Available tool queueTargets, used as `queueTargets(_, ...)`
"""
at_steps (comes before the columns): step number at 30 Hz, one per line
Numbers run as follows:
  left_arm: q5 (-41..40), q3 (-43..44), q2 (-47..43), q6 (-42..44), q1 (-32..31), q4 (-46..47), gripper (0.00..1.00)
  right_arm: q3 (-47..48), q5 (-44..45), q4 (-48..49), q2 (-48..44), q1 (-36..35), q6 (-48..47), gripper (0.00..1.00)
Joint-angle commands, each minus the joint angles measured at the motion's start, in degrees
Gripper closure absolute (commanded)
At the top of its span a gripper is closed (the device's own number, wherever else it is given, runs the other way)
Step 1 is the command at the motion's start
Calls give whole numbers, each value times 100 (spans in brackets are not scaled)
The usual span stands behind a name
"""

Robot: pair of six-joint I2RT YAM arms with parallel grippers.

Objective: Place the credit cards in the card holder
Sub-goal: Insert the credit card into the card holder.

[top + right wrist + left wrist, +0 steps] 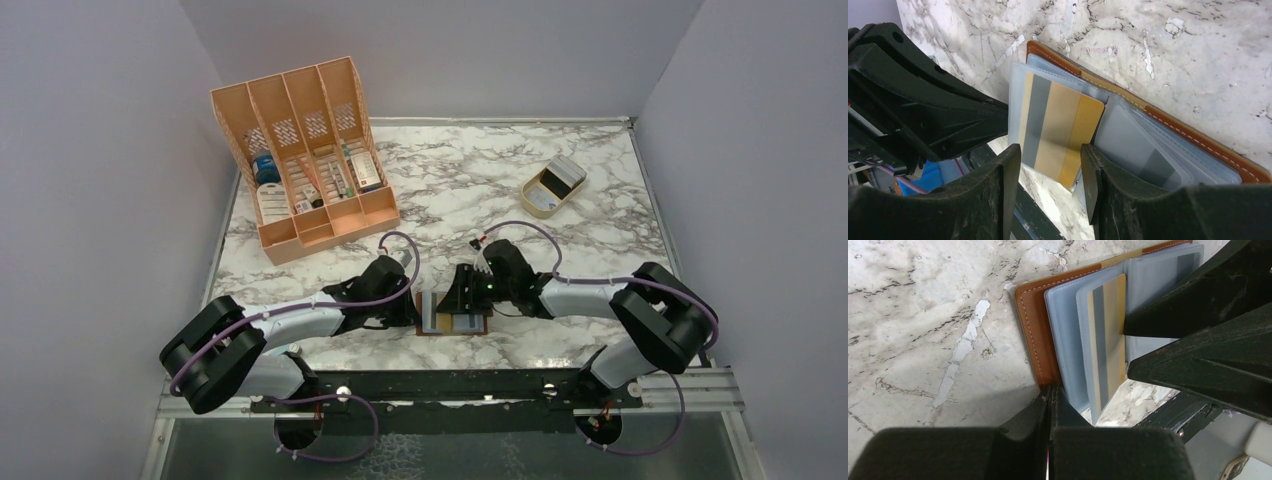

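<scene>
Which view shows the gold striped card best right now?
Right wrist: the gold striped card lies large and unobstructed between the fingers of the right tool. Left wrist shows it narrower, its edge meeting that tool. Top external gives only a tiny striped patch.

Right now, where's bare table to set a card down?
Bare marble between the orange organiser and the tan stand, and from that stand toward the right arm. Crowded near-centre: left fingers and right fingers converge on the card holder.
</scene>
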State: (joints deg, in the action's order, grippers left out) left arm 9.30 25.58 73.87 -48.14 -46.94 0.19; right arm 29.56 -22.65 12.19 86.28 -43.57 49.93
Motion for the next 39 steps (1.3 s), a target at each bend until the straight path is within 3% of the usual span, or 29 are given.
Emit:
queueTargets(1,37,-130,13,15,0,-11,100,159,-123,157,155,-77,-75,52)
queueTargets(12,54,-97,40,7,0,-1,100,274,-333,196,69,-90,-187,54)
queueTargets(26,-69,-91,-267,-72,5,-137,98,644,401,-912,-365,-88,-620,54)
queueTargets(29,-122,-21,-543,-58,0,-256,86,1051,758,-1489,-436,-88,-1214,53)
queueTargets(39,-435,528,-1586,421,0,-978,27,2701,2835,-2908,-162,15,-3059,53)
